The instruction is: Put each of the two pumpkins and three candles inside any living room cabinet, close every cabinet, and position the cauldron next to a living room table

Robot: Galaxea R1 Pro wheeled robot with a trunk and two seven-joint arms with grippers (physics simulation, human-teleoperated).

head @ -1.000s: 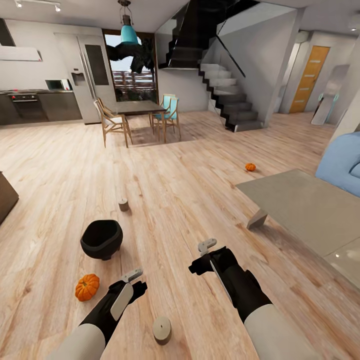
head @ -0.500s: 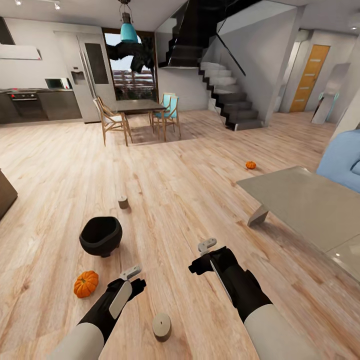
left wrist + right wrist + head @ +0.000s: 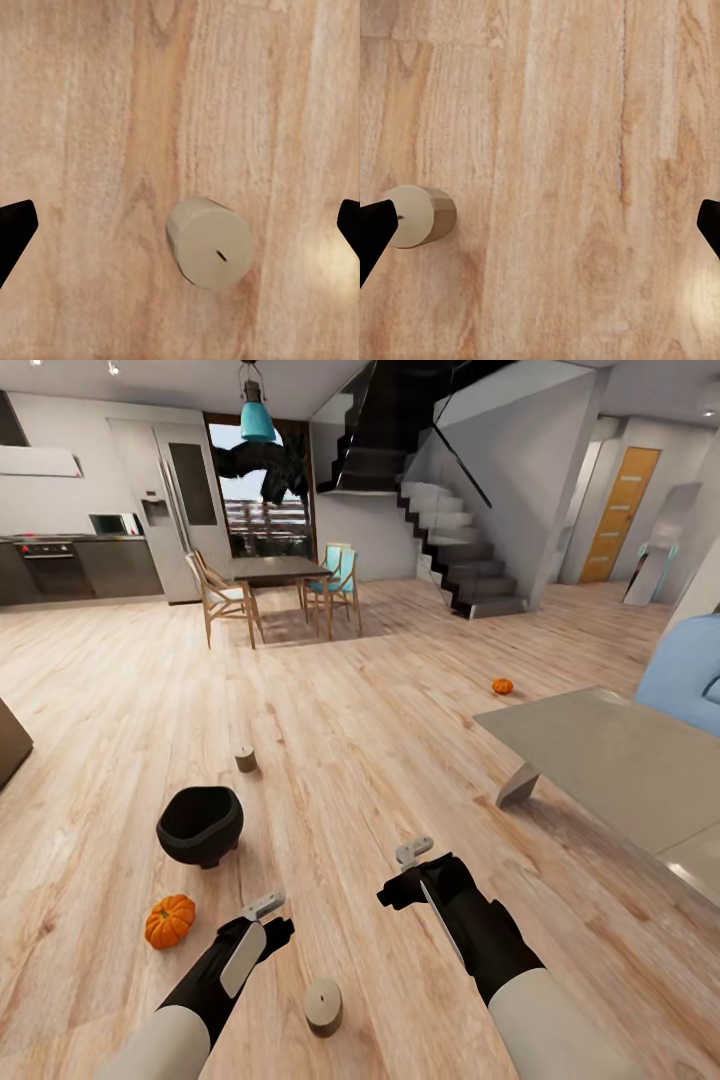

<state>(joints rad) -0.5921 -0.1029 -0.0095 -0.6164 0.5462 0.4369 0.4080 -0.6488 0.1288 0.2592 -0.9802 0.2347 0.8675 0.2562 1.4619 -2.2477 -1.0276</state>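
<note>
A cream candle (image 3: pixel 323 1005) stands on the wood floor between my arms; it also shows in the left wrist view as candle (image 3: pixel 210 241) and in the right wrist view as candle (image 3: pixel 420 216). My left gripper (image 3: pixel 262 932) hangs open just above and left of it. My right gripper (image 3: pixel 410 875) is open over bare floor. An orange pumpkin (image 3: pixel 170 921) lies left of the left gripper. Behind it sits the black cauldron (image 3: pixel 200 825). A second candle (image 3: pixel 245 759) stands farther back. Another pumpkin (image 3: pixel 502 686) rests far off near the grey low table (image 3: pixel 610 760).
A dark brown unit's corner (image 3: pixel 10 740) shows at the left edge. A blue sofa (image 3: pixel 685 670) stands behind the low table. Farther away are a dining table with chairs (image 3: pixel 275 585), a kitchen at the back left and stairs (image 3: pixel 465 560).
The whole picture has shifted slightly, so the camera has moved; the floor things sit a little higher in view. Both arms hold the same pose with grippers open.
</note>
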